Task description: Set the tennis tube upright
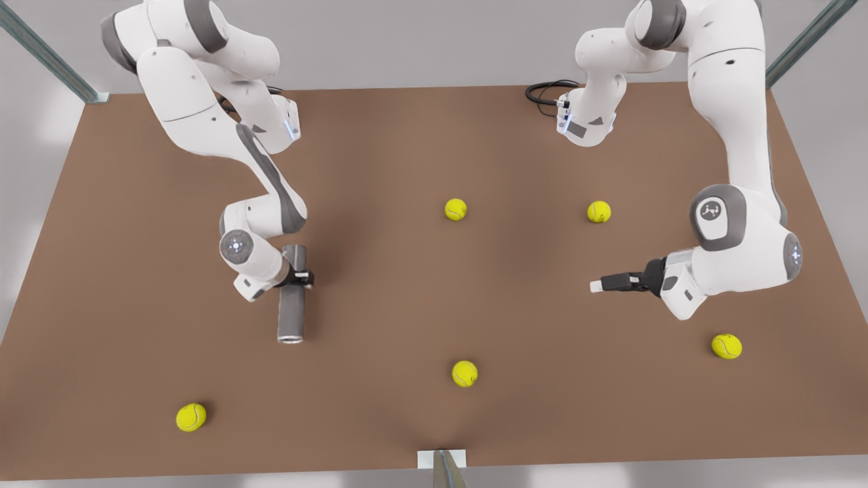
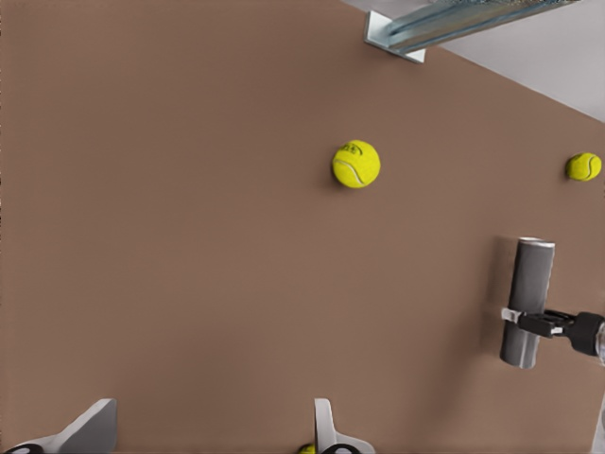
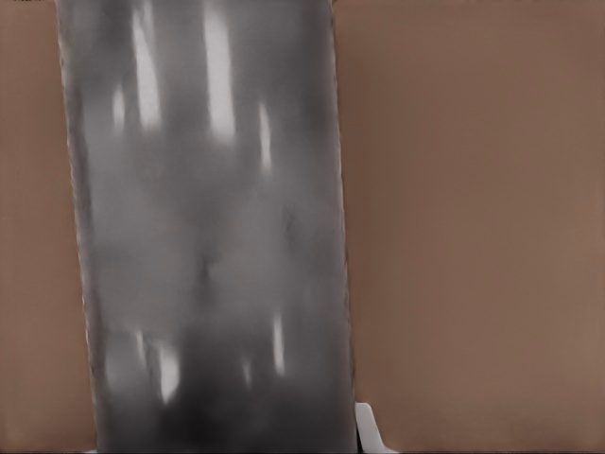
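Right gripper (image 1: 299, 278) clamping tennis tube (image 1: 292, 298), left gripper (image 1: 600, 285) open, tennis balls (image 1: 464, 373) scattered

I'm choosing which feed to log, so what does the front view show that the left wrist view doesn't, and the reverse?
Extra in the front view: both arms' white bodies and more balls, such as the two at the right.
Extra in the left wrist view: a close look at the left end effector, fingers spread open over the table.
Shared: the tennis tube on its side, with the right end effector shut across its middle, plus two tennis balls beyond it.
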Controlling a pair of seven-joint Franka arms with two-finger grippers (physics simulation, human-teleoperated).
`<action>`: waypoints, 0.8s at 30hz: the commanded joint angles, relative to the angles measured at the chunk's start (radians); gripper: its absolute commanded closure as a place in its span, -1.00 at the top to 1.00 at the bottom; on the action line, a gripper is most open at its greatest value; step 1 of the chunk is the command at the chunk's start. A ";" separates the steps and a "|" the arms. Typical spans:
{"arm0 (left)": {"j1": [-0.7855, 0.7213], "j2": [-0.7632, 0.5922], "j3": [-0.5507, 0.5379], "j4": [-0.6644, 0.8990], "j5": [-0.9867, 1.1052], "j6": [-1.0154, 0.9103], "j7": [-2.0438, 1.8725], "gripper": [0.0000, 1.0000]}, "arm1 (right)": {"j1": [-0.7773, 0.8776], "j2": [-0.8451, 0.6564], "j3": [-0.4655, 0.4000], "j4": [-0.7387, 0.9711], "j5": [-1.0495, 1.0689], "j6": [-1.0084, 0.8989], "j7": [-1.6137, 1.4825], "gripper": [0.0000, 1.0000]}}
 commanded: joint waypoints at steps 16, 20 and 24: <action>0.045 -0.015 0.000 0.002 -0.003 -0.028 0.000 0.98 | 0.294 0.075 0.115 0.300 -0.195 -0.172 -0.189 0.48; 0.042 0.000 0.000 -0.003 -0.005 -0.011 -0.002 0.98 | 0.349 0.201 0.113 0.470 -0.293 -0.172 -0.420 0.48; 0.032 0.008 0.000 0.000 -0.009 0.018 -0.002 0.98 | 0.404 0.299 0.103 0.624 -0.364 -0.163 -0.664 0.48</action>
